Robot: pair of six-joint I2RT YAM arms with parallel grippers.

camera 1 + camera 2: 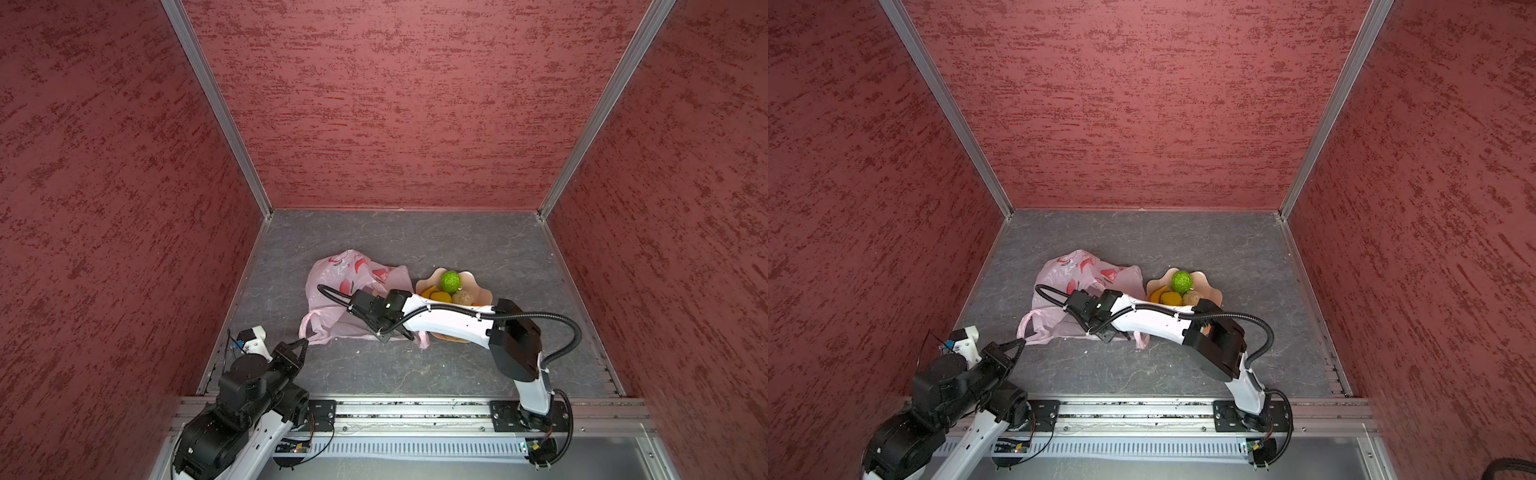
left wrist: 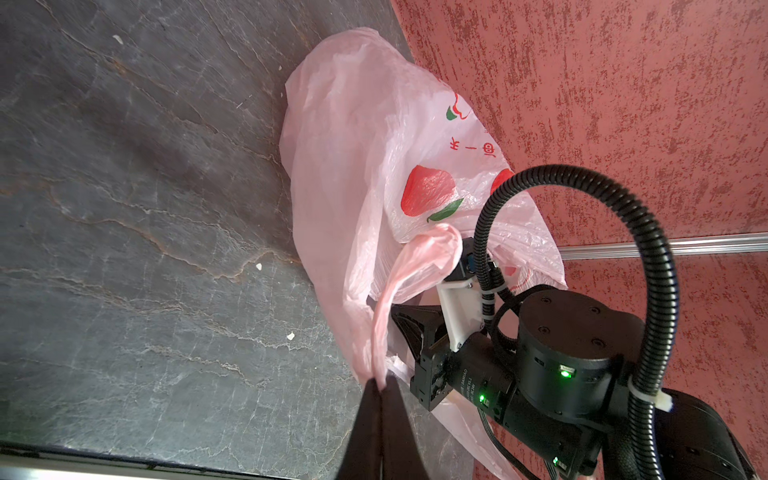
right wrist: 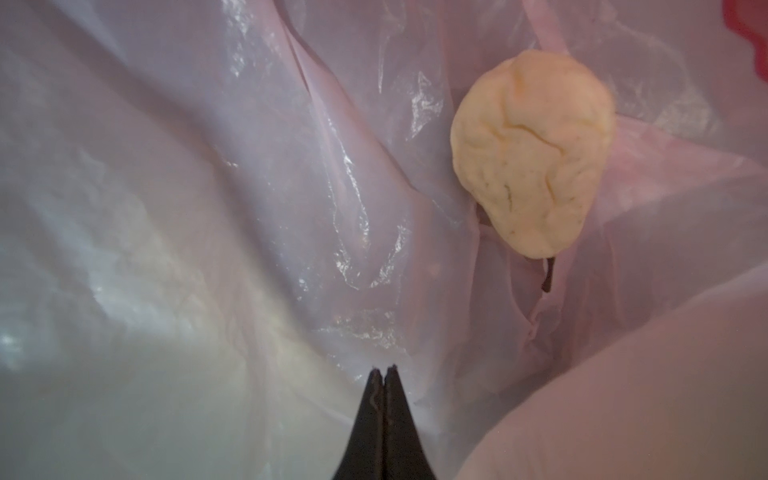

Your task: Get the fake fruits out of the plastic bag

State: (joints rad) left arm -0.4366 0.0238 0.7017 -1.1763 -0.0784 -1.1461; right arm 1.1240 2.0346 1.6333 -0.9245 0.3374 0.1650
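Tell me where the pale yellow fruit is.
In the right wrist view, the pale yellow fruit lies inside the plastic bag, beyond the shut right gripper, not touching it.

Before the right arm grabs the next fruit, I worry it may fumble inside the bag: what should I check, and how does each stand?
1. Bag anchored: ok, left pincer is shut on the bag handle.
2. Reach: ok, right pincer is inside the plastic bag.
3. Jaws ready: not ok, right pincer is shut, empty.
4. Target seen: ok, pale lumpy fruit lies uncovered ahead, untouched.
5. Room in dish: cannot tell, the arm hides part.
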